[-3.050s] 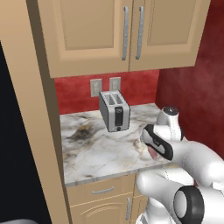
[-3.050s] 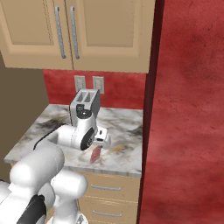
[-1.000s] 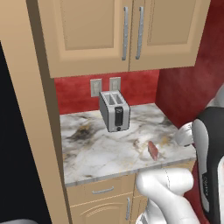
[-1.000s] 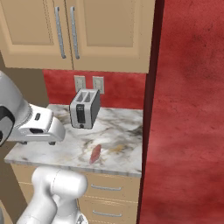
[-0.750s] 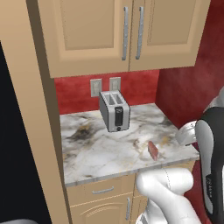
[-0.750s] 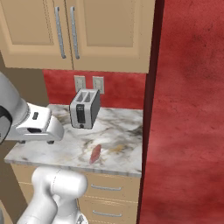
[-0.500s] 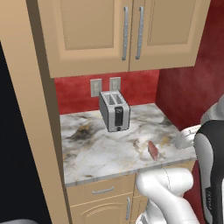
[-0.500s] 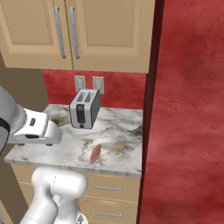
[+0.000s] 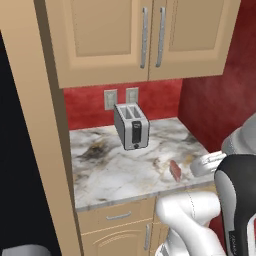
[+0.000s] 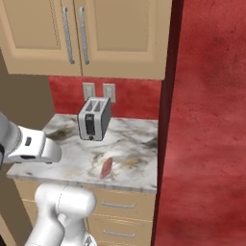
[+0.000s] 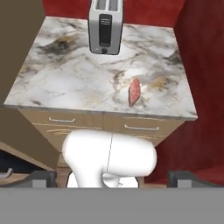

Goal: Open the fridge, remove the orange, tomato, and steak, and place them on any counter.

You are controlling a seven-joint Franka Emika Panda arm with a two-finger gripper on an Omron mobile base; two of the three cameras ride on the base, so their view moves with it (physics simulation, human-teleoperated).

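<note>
The steak [image 11: 134, 91] is a small pinkish-red slab lying on the front right part of the marbled counter [image 11: 70, 74]. It also shows as the steak [image 9: 175, 170] and the steak [image 10: 106, 167] in the two base views. My gripper [image 11: 117, 178] is pulled well back from the counter edge, high above the cabinet fronts. Its fingertips [image 11: 43, 177] stand wide apart, open and holding nothing. The fridge [image 9: 12, 150] shows as a very dark strip at the far left. The orange and the tomato are out of view.
A steel toaster [image 9: 131, 126] stands at the back of the counter below two wall outlets. Beige wall cabinets [image 9: 145, 35] hang above. A red wall [image 10: 206, 120] closes the right side, and a tall beige panel [image 9: 47, 150] the left. Drawers [image 11: 140, 127] sit under the worktop.
The arm has drawn back from the counter, off the steak it hovered at three seconds ago. In the last second its links shifted only slightly. The steak lies still.
</note>
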